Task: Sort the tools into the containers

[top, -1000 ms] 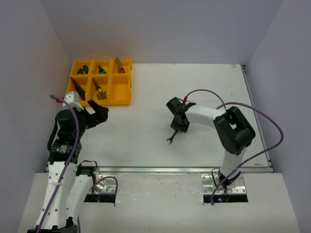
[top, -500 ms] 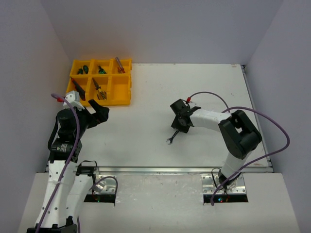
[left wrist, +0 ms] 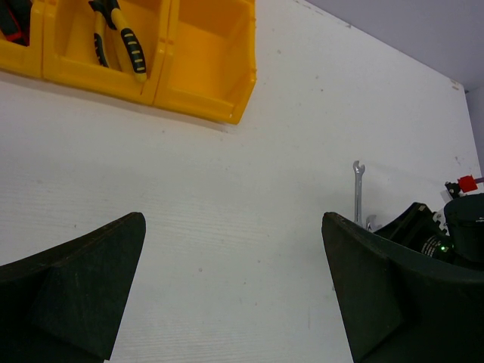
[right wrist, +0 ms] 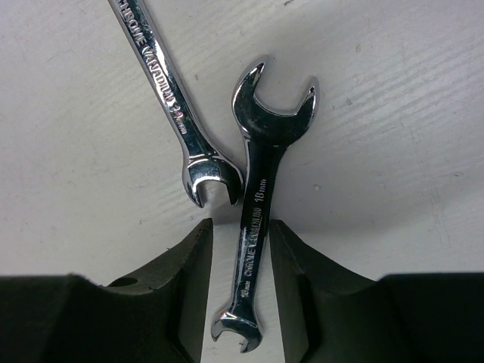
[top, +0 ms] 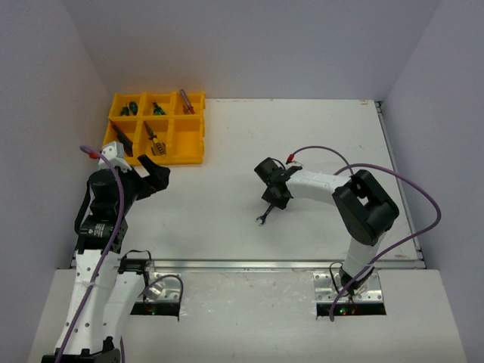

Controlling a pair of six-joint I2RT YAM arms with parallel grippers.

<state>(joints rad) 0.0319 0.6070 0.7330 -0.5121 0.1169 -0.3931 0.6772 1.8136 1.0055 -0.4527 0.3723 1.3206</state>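
Right wrist camera is showing me the right gripper with its jaws partly apart, straddling the shank of the shorter silver wrench. A strip of table is showing between one finger and the shank, and the other finger is sitting almost against it, so I am not calling it clamped. A longer wrench is lying just beside, its open end meeting the shorter one's shank; I cannot tell whether it is touching or overlapping. Both are lying flat on the white table, around its middle and well apart from the yellow tray at the far left. In that tray, yellow-handled pliers are occupying the near middle compartment, a red-black utility knife the near left, and green-handled screwdrivers the far left and far middle. The left gripper is hovering over bare table near the tray, jaws spread wide, holding nothing.
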